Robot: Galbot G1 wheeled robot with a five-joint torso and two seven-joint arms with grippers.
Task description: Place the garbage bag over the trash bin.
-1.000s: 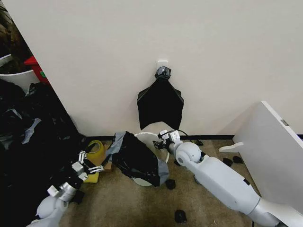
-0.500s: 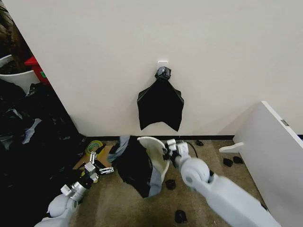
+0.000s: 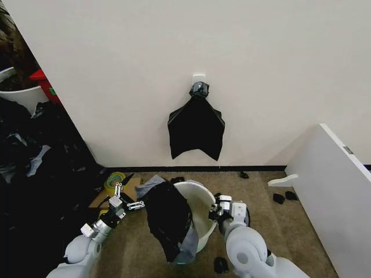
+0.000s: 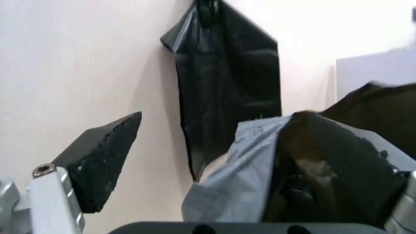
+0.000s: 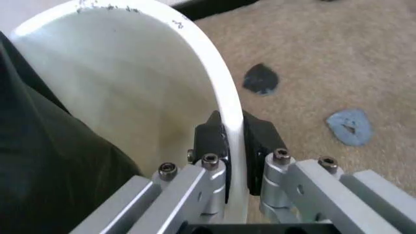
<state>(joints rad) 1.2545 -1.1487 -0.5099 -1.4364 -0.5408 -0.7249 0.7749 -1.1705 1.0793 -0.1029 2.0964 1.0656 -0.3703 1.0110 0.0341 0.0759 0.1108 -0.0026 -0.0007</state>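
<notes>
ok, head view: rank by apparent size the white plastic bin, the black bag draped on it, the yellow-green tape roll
1. White plastic bin and black garbage bag: look alike, not ranked; bag hides part of the bin.
2. Yellow-green tape roll: clearly smallest, though farther back.

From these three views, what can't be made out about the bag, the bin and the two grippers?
- Head view: the glossy black plastic garbage bag hides the round cream-white plastic trash bin's left rim.
- Left wrist view: whether the left gripper touches the bag.
- Right wrist view: bin's base, cut off; the right gripper clamps its rim.
</notes>
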